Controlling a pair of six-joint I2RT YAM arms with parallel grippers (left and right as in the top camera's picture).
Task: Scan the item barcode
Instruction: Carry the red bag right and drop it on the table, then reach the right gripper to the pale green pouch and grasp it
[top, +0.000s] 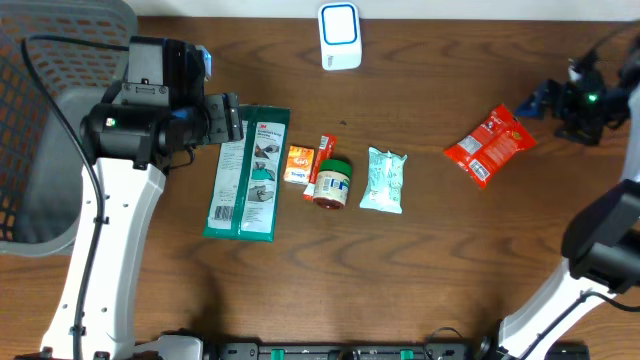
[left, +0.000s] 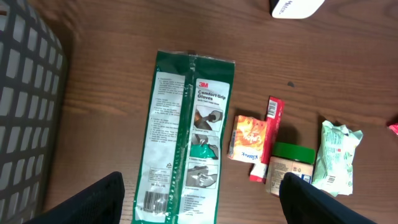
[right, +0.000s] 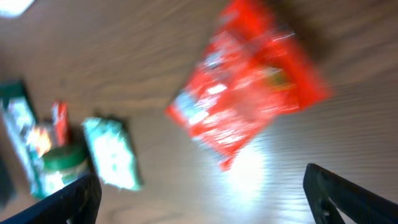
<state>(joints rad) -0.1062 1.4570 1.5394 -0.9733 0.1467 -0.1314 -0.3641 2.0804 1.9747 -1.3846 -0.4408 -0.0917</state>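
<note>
Right claw (right: 202, 186) is spread wide, gripping nothing. Red snack pouch (right: 249, 87) lies flat on the desk (top: 430, 260), right of the white scanner (top: 340, 36) and nearer the robot. My guess is that's the scan item, and it's too far off the scanner to read. Left claw (left: 202, 183) is also wide apart and empty, over the green glove pack (left: 186, 137) left of the scanner. Between the two: orange packet (left: 249, 138), red stick (left: 267, 140), green-lidded jar (left: 290, 167), mint wipes pack (left: 336, 155), lying mostly face up, probably for picking. Jar is on its side, lid on, contents hidden. Grey mesh basket (top: 40, 130) is far left of the scanner; I can't see anything in it.
</note>
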